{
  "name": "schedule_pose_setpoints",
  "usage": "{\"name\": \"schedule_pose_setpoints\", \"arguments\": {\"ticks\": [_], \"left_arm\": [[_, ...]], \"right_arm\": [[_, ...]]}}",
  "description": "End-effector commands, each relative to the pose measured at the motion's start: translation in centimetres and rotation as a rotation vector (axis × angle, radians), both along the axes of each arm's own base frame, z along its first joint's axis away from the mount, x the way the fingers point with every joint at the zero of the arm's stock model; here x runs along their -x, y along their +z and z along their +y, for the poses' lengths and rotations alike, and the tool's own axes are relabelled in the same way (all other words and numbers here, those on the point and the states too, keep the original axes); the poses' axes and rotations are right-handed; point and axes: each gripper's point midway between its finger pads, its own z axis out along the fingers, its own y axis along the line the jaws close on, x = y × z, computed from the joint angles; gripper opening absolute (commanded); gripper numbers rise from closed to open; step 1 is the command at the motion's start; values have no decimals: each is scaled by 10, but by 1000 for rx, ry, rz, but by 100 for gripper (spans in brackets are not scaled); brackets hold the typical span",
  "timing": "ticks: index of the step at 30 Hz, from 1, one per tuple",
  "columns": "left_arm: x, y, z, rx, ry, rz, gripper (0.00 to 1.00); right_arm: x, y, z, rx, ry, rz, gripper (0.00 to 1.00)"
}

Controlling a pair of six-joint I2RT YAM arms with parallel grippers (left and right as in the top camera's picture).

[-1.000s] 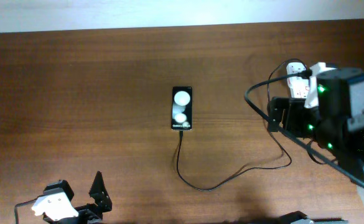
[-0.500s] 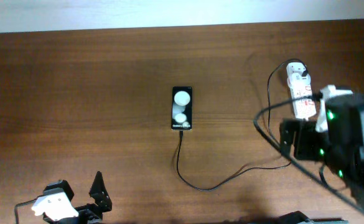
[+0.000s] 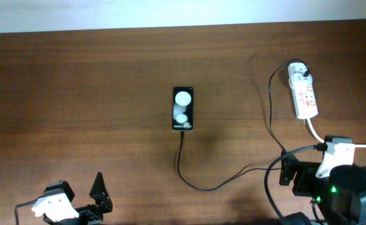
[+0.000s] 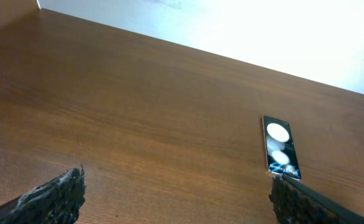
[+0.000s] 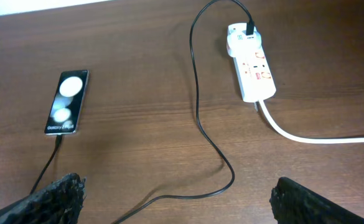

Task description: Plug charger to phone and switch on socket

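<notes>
At near edge, left claw (image 4: 172, 196) apart, right claw (image 5: 182, 198) apart, both cropped, charger (image 3: 270, 106) touching phone (image 3: 183, 109).

The black phone (image 3: 183, 109) lies flat and face up at mid-surface (image 3: 76, 94), showing two white round spots. The charger (image 3: 201, 186), a thin black cable, meets its 6 o'clock end and loops toward 4 o'clock. It then climbs to the 12 o'clock end of the white socket (image 3: 303, 95), at the phone's 3 o'clock.

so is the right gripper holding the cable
No, the right gripper stands open and empty, with the cable lying on the table beyond it.
</notes>
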Motion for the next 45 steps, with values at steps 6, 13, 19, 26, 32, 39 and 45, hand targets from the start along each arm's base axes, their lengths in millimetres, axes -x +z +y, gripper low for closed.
{"name": "schedule_pose_setpoints", "arguments": {"ticks": [6, 13, 19, 26, 32, 39, 45], "left_arm": [[0, 0, 0, 8, 1, -4, 99], [0, 0, 0, 8, 1, -4, 99], [0, 0, 0, 8, 1, -4, 99], [0, 0, 0, 8, 1, -4, 99], [0, 0, 0, 8, 1, -4, 99], [0, 0, 0, 8, 1, -4, 99], [0, 0, 0, 8, 1, -4, 99]], "right_arm": [[-1, -15, 5, -25, 28, -58, 99], [-19, -46, 14, -36, 45, -56, 99], [-29, -61, 14, -82, 31, -168, 99], [-27, -51, -11, -25, -39, -394, 99], [-56, -60, -11, -35, -26, -515, 98], [-65, -89, -9, -1, 4, -511, 99], [-70, -106, -9, 21, 11, -498, 99]]}}
